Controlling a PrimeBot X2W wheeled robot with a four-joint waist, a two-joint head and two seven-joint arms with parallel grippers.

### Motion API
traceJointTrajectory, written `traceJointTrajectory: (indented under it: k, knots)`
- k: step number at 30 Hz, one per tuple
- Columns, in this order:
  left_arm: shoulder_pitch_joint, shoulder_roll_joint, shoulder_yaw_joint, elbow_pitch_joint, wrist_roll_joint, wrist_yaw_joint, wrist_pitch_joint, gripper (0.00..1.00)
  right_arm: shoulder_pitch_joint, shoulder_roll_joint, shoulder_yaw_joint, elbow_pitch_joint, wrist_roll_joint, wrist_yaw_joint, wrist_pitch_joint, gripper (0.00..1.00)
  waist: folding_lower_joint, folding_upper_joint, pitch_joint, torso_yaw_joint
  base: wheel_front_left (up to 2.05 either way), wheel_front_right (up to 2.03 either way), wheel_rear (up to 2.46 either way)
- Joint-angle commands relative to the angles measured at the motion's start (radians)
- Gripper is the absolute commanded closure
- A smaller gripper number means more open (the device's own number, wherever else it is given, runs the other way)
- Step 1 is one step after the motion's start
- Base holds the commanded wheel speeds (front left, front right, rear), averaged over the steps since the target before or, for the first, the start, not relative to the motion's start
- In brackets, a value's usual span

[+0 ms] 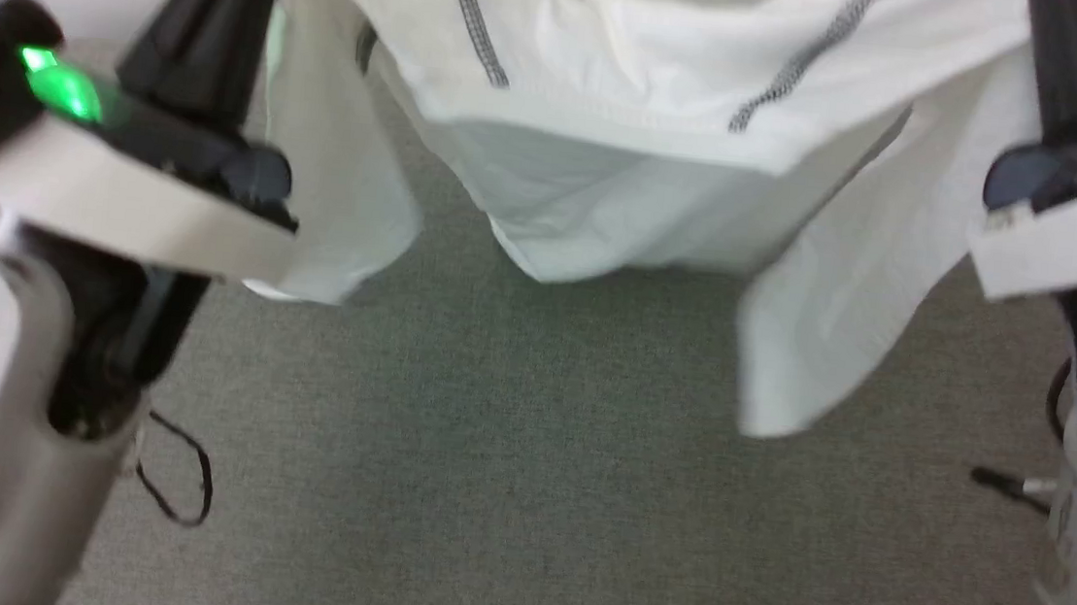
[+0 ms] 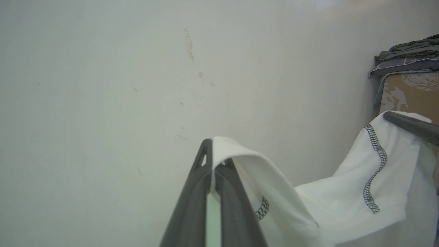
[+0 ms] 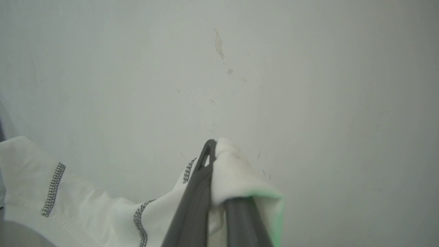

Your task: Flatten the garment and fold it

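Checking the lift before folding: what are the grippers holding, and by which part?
The white T-shirt: the left gripper and the right gripper each pinch bunched fabric near a stitched shoulder seam, and it hangs between them.

White garment (image 1: pixel 674 90) with dark grey zigzag seams, grey carpet (image 1: pixel 502 494)

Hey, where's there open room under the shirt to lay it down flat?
The grey carpet is bare in a wide patch below the hanging garment, bordered by the black cord loop on the left and a dark cable end on the right. Crowded up top, where left pincer and right pincer pinch the garment.
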Motion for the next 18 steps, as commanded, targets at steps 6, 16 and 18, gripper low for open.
traceJointTrajectory:
  k: [6, 16, 18]
  knots:
    - [-0.186, 0.014, -0.008, 0.053, -0.037, 0.013, 0.156, 1.00, -0.158, 0.001, 0.008, 0.069, 0.007, -0.001, 0.113, 1.00, 0.0001, 0.0000, -0.060, -0.010, 0.00, 0.00, 0.00]
    - [-0.375, 0.011, -0.031, 0.182, -0.099, 0.012, 0.334, 1.00, -0.345, 0.001, 0.003, 0.178, -0.003, -0.001, 0.273, 1.00, 0.0001, 0.0000, -0.001, -0.015, 0.00, 0.00, 0.00]
    - [-0.404, 0.011, -0.024, 0.213, -0.101, 0.020, 0.346, 1.00, -0.379, 0.001, 0.006, 0.213, -0.007, -0.001, 0.291, 1.00, 0.0001, 0.0000, 0.029, -0.026, 0.00, 0.00, 0.00]
